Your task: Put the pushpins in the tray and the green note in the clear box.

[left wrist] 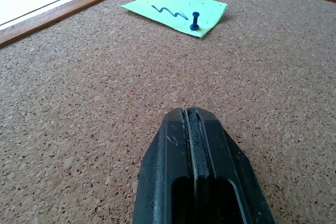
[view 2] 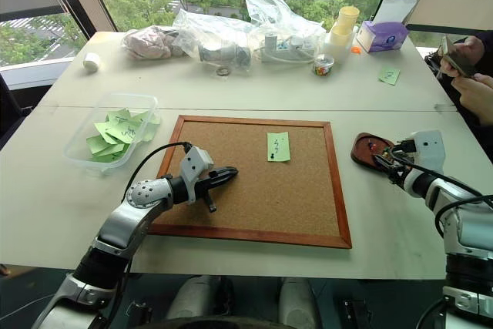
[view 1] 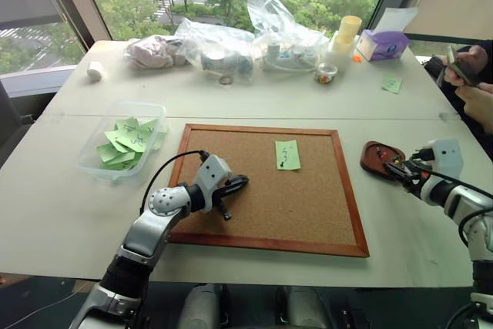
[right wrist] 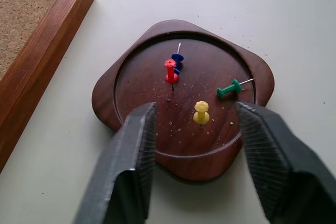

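Note:
The green note point(view 1: 287, 155) lies on the corkboard point(view 1: 231, 221), held by a dark blue pushpin point(left wrist: 194, 21) near its lower edge. My left gripper point(view 1: 235, 184) hovers low over the cork to the note's left, shut and empty, pointing toward it. The red-brown tray point(right wrist: 131, 129) sits on the table right of the board with several pushpins in it: red point(right wrist: 170, 71), blue point(right wrist: 177, 57), green point(right wrist: 229, 88) and yellow point(right wrist: 201, 112). My right gripper point(right wrist: 195, 111) stands open just above the tray's near rim, nothing between its fingers. The clear box point(view 1: 91, 161) at the left holds several green slips.
Clear plastic bags point(view 1: 223, 44), stacked cups point(view 1: 344, 36) and a purple tissue box point(view 1: 383, 44) line the far edge. A small green slip point(view 1: 392, 83) lies at the back right. A person's hands with a phone point(view 1: 466, 75) are at the right edge.

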You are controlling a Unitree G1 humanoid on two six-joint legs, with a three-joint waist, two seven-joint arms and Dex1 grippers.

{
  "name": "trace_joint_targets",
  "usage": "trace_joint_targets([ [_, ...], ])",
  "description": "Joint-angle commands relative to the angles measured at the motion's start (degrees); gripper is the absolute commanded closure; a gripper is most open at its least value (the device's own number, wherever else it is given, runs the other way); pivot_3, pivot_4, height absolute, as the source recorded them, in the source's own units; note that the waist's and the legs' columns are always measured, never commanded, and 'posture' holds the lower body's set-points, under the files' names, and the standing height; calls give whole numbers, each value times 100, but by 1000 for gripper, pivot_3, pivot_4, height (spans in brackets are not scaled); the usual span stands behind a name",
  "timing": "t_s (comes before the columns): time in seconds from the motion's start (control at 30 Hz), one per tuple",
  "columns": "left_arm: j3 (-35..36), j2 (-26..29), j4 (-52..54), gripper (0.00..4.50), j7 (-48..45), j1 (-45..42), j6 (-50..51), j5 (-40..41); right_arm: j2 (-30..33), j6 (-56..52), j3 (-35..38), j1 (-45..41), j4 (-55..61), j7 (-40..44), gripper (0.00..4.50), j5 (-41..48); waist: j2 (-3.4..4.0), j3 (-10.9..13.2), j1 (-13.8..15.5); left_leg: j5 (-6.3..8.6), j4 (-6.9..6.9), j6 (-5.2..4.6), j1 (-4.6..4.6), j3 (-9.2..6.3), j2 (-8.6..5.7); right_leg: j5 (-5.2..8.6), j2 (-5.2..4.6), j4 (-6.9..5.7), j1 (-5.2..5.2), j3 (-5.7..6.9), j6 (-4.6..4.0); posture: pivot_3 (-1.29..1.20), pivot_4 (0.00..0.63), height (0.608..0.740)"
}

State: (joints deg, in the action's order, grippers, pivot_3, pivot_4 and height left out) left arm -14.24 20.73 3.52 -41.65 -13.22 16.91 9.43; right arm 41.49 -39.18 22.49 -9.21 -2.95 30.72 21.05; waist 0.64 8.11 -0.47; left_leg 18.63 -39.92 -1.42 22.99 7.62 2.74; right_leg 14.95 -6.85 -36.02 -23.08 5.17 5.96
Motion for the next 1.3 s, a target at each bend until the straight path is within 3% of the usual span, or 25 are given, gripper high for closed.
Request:
trace_joint_targets([
  [0.03,-297,41,-423,4500,-29,239,218,-235,224,-59,250,-108,394,64,1553,132,0,0,1,0,0,0,0,0,0,0,0,0,0,0,0,0,150,740],
  [0.33,-298,50,-449,4500,-45,215,210,-241,419,-794,8,-326,1764,567,1553,922,3,-1,2,1,0,-1,1,-2,1,1,-2,0,-2,0,-2,0,150,740],
  [0.6,-268,38,-439,4500,-3,183,235,-231,-382,-1141,-1254,-959,2329,299,1553,1089,2,-1,18,2,0,-3,7,-4,0,9,-6,1,-7,0,-17,0,150,740],
  [0.7,-258,42,-392,4500,36,223,250,-228,-691,-948,-1893,-1021,2222,316,1553,864,1,-1,15,2,0,-4,10,-4,-1,9,-7,1,-10,0,-17,0,150,740],
  [0.93,-243,56,-270,4500,119,306,289,-219,-933,-499,-2576,-1232,1744,474,1553,439,2,-1,-3,2,-1,-4,13,-4,-2,7,-6,0,-12,2,-14,0,150,740],
  [1.3,-214,108,-72,4500,259,441,379,-202,-1365,108,-2944,-1361,810,579,1553,-102,2,-1,-27,2,-1,-3,12,-2,0,-1,0,-1,-14,2,1,0,150,740],
])
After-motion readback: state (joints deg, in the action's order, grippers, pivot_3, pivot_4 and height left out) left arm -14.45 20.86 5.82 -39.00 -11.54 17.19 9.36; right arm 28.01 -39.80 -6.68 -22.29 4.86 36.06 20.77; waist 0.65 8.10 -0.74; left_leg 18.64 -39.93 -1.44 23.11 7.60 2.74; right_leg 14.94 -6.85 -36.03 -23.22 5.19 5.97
